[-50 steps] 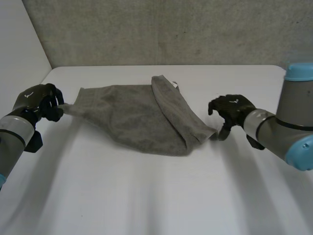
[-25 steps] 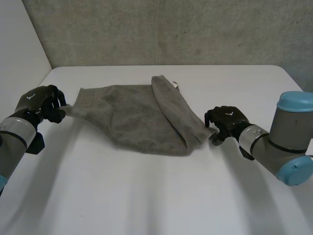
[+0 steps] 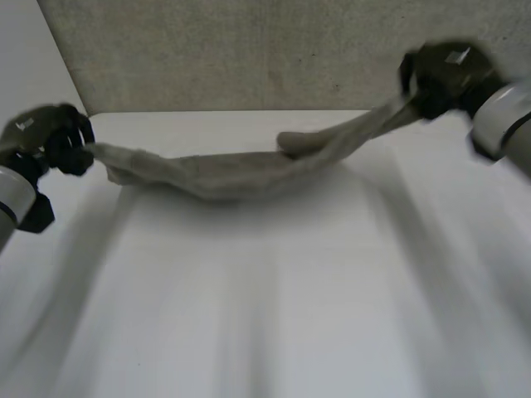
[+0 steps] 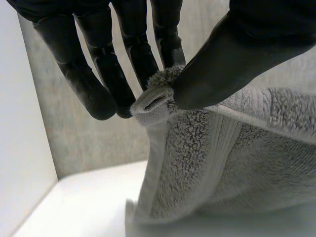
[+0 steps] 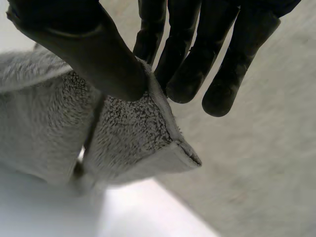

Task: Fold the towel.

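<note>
At the left, the left hand pinches one corner of the grey towel between its thumb and fingers, well above the white table. The towel stretches rightward from there and sags low in its middle over the far side of the table. At the far right, the right hand is raised higher and pinches the opposite corner between its thumb and fingers.

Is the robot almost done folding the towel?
Not yet, it's near the start. Done: the grabbing. The left hand pinches one corner of the towel and the right hand pinches another. In hand: the towel hangs stretched between them, sagging toward the table. Left: bringing the ends together and laying it flat. No neat fold shows yet.
</note>
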{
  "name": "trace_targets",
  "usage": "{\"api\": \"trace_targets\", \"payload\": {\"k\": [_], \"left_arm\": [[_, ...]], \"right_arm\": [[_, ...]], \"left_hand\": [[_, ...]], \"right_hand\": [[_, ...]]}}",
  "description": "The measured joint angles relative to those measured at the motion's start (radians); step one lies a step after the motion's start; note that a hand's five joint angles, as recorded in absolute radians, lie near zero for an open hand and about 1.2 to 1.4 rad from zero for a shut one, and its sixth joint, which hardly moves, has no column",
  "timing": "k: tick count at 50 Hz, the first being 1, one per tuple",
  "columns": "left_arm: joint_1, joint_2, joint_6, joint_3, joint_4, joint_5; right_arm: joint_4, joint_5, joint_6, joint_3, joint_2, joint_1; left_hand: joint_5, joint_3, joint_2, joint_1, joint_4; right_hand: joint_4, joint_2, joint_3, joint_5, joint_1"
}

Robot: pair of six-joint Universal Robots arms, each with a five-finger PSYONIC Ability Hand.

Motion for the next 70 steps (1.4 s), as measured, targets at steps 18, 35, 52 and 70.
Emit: {"api": "trace_targets", "payload": {"k": [18,35,52,70], "left_arm": [[0.000,0.114,0.236,0.255,-0.413,0.045],[-0.087,-0.387,0.293,0.588,-0.469,0.006],[-0.131,-0.330,-0.093,1.146,-0.128,-0.290],[-0.095,-0.385,-0.080,0.630,-0.027,-0.266]], "right_arm": [[0.712,0.085,-0.591,-0.377,-0.001,-0.036],[0.587,0.211,-0.704,-0.710,0.433,0.101],[0.134,0.206,-0.322,-1.336,0.475,0.153],[0.346,0.160,-0.381,-0.925,0.527,0.151]], "left_hand": [[0.000,0.001,0.000,0.000,0.000],[0.000,0.001,0.000,0.000,0.000],[0.000,0.002,0.000,0.000,0.010],[0.000,0.003,0.000,0.000,0.010]], "right_hand": [[0.000,0.000,0.000,0.000,0.000],[0.000,0.000,0.000,0.000,0.000],[0.000,0.012,0.004,0.000,0.004],[0.000,0.012,0.004,0.000,0.004]]}}
